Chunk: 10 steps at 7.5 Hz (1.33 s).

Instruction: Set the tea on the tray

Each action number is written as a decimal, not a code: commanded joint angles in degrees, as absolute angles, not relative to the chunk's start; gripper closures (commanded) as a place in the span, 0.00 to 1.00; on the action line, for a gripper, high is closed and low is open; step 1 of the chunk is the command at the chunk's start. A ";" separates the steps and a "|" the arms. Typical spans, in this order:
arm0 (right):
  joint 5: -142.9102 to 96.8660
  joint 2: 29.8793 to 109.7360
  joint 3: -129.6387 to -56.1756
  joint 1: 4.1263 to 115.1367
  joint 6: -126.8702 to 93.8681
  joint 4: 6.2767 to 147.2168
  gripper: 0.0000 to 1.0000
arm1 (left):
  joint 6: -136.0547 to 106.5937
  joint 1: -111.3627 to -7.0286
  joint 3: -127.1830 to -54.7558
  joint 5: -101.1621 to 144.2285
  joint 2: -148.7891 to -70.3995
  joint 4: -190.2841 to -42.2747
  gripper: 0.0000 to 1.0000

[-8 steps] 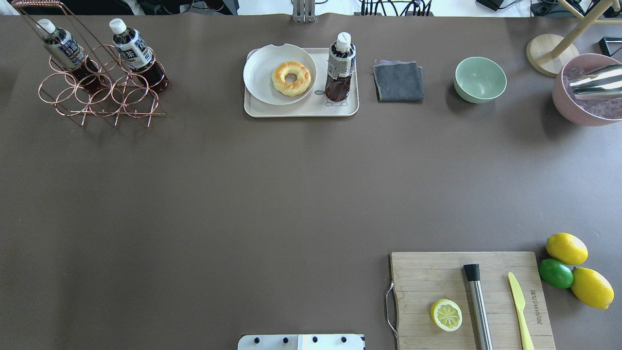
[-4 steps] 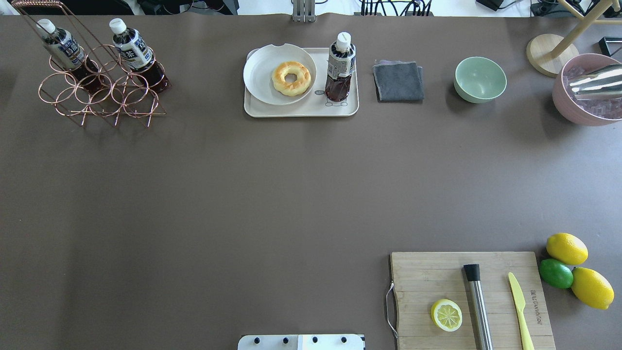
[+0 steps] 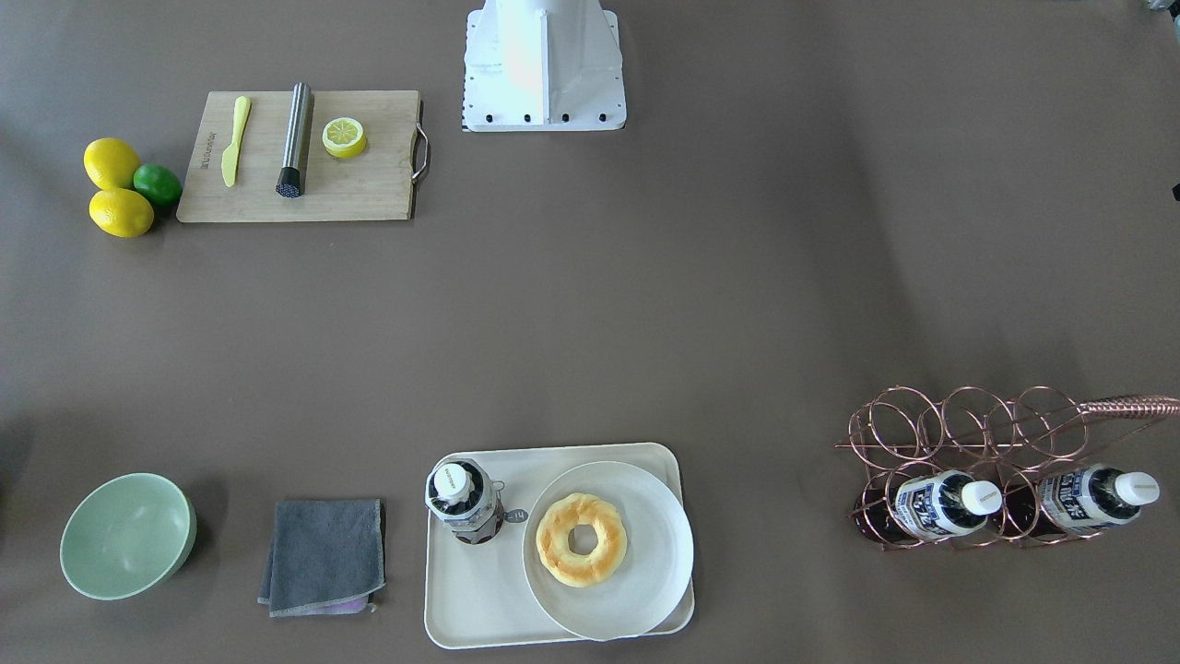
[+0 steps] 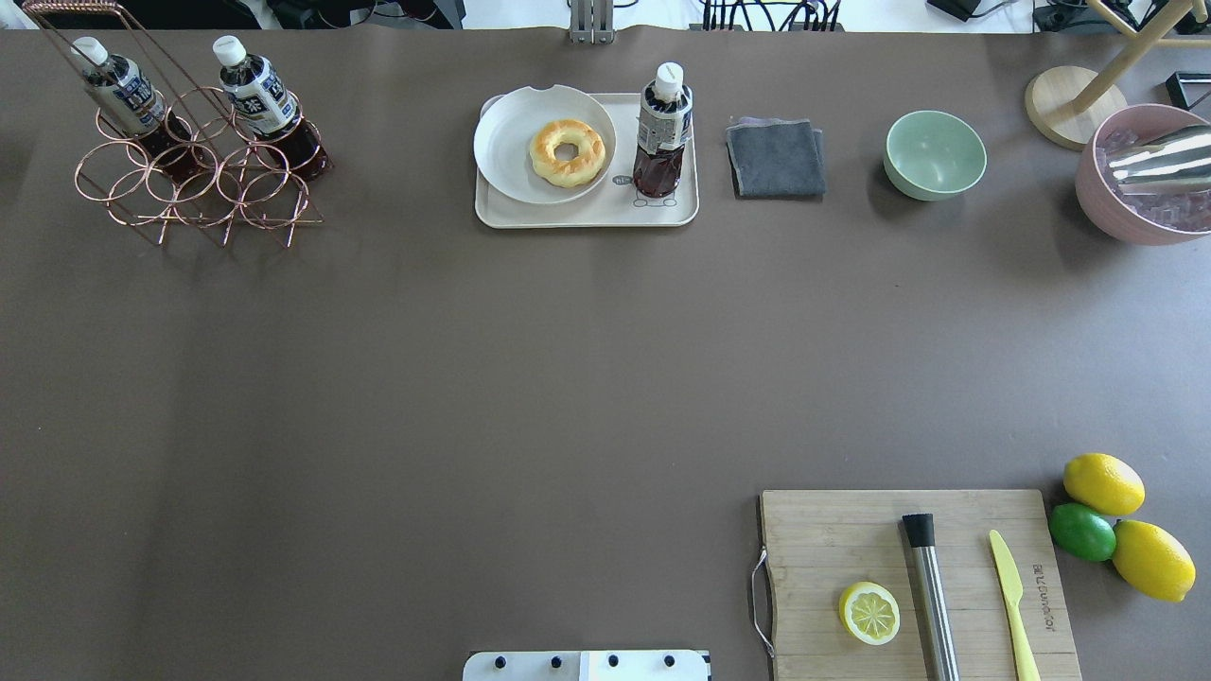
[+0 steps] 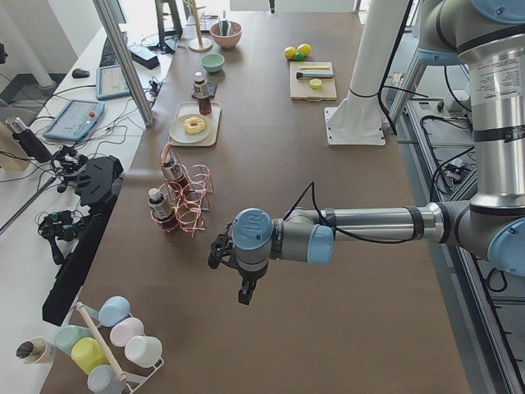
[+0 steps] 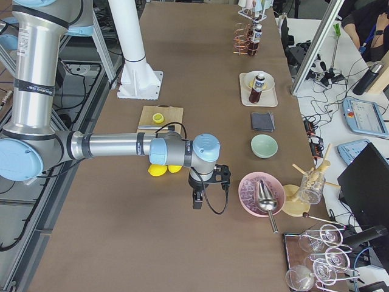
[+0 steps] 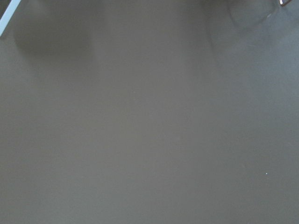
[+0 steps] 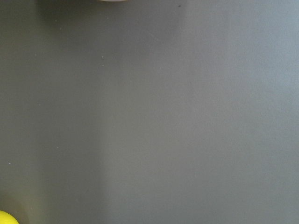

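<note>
Tea (image 4: 662,132): is standing upright on the tray, white cap up, its base sitting over the line-drawn bear at the tray's right-hand end in the overhead view
Tray (image 4: 587,214): is lying at the table's far edge from the robot, about midway along it, and is carrying the tea and a plate
Plate (image 4: 506,142): is resting on the tray's other end, overhanging its rim and sitting just beside the tea; it is holding a doughnut (image 4: 567,152)
Grey cloth (image 4: 776,158): is lying folded just beside the tray on the tea's side, not touching it
Green bowl (image 4: 935,154): is sitting further along, past the cloth
Wire rack (image 4: 189,184): is standing well apart on the robot's left, with two more bottles (image 4: 123,95) leaning in its rings
Left gripper (image 5: 244,291): is hanging over bare table, well apart from the tea; spread or pressed together, I cannot tell
Right gripper (image 6: 196,201): is hovering between the lemons (image 6: 159,170) and the pink bowl (image 6: 260,193); its fingers' state I cannot tell either
Wrist views: are both showing bare brown table
</note>
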State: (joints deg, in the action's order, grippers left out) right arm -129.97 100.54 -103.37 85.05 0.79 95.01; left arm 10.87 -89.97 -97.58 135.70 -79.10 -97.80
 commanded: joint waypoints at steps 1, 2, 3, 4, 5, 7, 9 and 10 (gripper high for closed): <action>-130.17 100.46 -103.10 84.99 0.44 95.01 0.00 | 17.56 -93.51 -98.17 127.90 -79.54 -95.45 0.00; -130.17 100.37 -103.01 84.99 0.44 95.01 0.00 | 17.49 -93.52 -98.61 125.79 -79.63 -95.54 0.00; -130.25 100.37 -103.09 84.99 0.44 95.01 0.00 | 17.49 -93.43 -98.70 125.77 -79.54 -95.36 0.00; -130.25 100.37 -103.01 84.99 0.44 95.01 0.00 | 17.58 -93.51 -98.79 125.77 -79.37 -95.62 0.00; -130.17 100.46 -102.92 84.99 0.53 95.01 0.00 | 17.67 -93.52 -98.70 125.77 -79.19 -95.71 0.00; -130.08 100.46 -102.66 84.99 0.44 95.01 0.00 | 17.32 -93.52 -97.92 126.03 -78.84 -95.37 0.00; -130.17 100.37 -102.57 84.99 0.53 94.92 0.00 | 16.61 -93.52 -94.93 126.38 -78.92 -95.97 0.00; -130.25 100.46 -102.57 84.99 0.61 94.92 0.00 | 16.70 -93.52 -95.01 126.39 -78.93 -95.89 0.00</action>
